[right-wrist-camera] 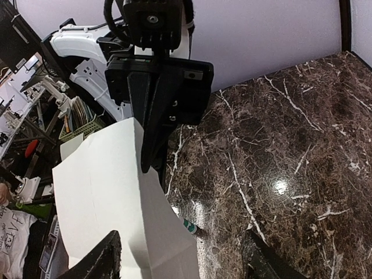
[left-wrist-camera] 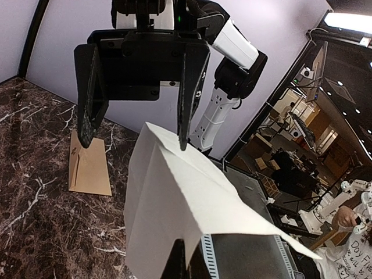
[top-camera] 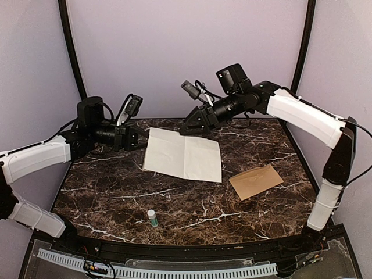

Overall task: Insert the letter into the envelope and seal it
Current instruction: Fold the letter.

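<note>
Left gripper (top-camera: pixel 141 138) is pinching the letter (top-camera: pixel 183 154); right gripper (top-camera: pixel 197 132), jaws wide, is straddling the middle of its far edge.

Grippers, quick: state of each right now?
Left gripper: closed on the letter's edge.
Right gripper: open, fingers straddling the letter's far edge near its middle, not clamped yet.
</note>
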{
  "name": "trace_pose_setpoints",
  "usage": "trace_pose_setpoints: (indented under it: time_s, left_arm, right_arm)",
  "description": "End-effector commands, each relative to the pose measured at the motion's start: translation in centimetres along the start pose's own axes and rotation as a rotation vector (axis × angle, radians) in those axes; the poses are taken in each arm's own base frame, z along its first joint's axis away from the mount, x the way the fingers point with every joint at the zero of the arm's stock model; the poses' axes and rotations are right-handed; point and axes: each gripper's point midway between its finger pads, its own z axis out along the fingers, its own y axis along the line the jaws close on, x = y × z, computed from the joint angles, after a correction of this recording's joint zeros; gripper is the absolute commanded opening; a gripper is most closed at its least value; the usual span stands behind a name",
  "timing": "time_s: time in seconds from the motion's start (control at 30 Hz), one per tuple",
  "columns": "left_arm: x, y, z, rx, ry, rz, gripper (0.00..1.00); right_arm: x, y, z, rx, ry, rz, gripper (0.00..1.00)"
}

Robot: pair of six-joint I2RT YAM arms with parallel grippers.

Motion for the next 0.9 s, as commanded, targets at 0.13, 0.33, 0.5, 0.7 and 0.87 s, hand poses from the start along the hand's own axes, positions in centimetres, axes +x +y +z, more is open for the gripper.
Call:
trace_pose_setpoints:
  time_s: [0.13, 0.33, 0.5, 0.7, 0.87]
  left_arm:
    - [-0.4, -1.6, 0.9, 0.074, 0.037, 0.03, 0.0]
    - [-0.3, -1.7, 1.3, 0.085, 0.048, 0.027, 0.0]
    - [-0.3, -1.7, 1.3, 0.086, 0.049, 0.026, 0.0]
    - [-0.5, -2.0, 1.4, 0.098, 0.047, 0.033, 0.0]
    - [-0.5, -2.0, 1.5, 0.101, 0.048, 0.033, 0.0]
  right_arm:
    - [0.9, 2.6, 0.8, -0.11, 0.051, -0.025, 0.62]
    - [2.0, 2.8, 1.0, -0.126, 0.085, -0.012, 0.46]
    - [2.3, 3.5, 0.8, -0.146, 0.09, -0.015, 0.31]
    - [1.9, 4.3, 0.5, -0.176, 0.073, -0.032, 0.17]
    - [1.8, 4.6, 0.5, -0.189, 0.066, -0.037, 0.1]
